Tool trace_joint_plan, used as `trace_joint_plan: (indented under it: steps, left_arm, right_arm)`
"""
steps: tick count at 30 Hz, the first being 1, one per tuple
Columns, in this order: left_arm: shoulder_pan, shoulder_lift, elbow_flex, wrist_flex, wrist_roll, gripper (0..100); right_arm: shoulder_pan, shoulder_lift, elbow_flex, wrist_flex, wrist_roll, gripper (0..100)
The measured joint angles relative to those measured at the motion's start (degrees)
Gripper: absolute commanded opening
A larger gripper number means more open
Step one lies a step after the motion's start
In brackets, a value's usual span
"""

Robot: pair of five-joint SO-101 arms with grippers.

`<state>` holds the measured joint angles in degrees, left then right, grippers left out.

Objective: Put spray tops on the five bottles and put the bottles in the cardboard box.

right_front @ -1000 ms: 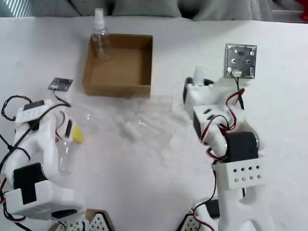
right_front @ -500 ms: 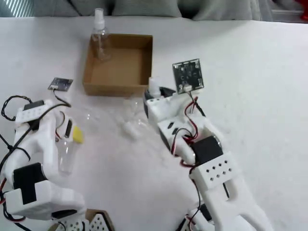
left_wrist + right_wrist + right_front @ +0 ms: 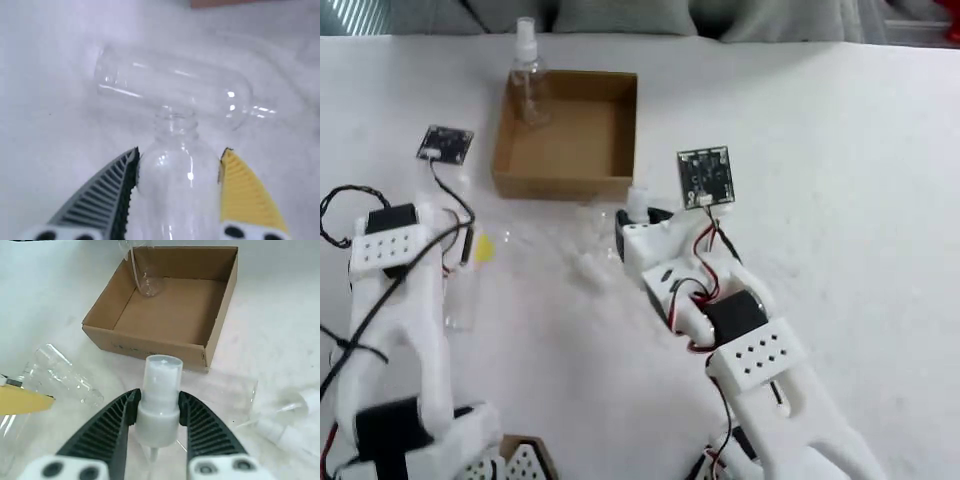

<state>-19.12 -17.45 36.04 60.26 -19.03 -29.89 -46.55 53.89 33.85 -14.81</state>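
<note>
Clear thin plastic, likely light, slippery and easily dented: I am clamping my left end effector [image 3: 178, 155] around an uncapped bottle [image 3: 175, 190] just below its neck. My right end effector [image 3: 157, 394] is pinching a white spray top [image 3: 162, 370] by its stiffer collar, upright above the surface [image 3: 280, 315]. Beyond, the cardboard box [image 3: 150, 345] is holding one capped bottle [image 3: 527, 70].

1. The bottle [image 3: 175, 192] clamped in the left hand [image 3: 178, 157] is cut off below its shoulder, so its base is unseen.
2. Beyond it a second bottle [image 3: 170, 90] lies blurred, and the box [image 3: 225, 2] is a sliver at the edge.
3. The tube under the spray top [image 3: 159, 390] gripped by the right hand [image 3: 158, 402] is too blurred to follow.
4. The clear bottles [image 3: 588, 262] on the white table [image 3: 840, 130] are too faint to count.
</note>
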Motion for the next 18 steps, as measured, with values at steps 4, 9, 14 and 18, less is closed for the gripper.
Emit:
trace_joint_plan:
  steps: [4, 9, 14, 18]
  left_arm:
    - [3.34, -11.96, 0.0, 1.58, 2.2, 20]
    - [5.19, -24.79, 0.0, 1.76, 4.48, 20]
    - [5.27, -33.41, 0.62, 0.0, 5.27, 20]
    - [5.27, -39.12, 5.71, -7.91, 5.27, 20]
  right_arm:
    - [-0.09, 0.0, 0.53, -0.88, 0.0, 1.7]
    - [-0.09, 0.0, 0.53, -0.88, 0.0, 1.7]
    - [-0.09, 0.0, 0.53, -0.88, -0.09, 1.7]
    - [-0.09, 0.0, 0.53, -0.88, -0.09, 1.7]
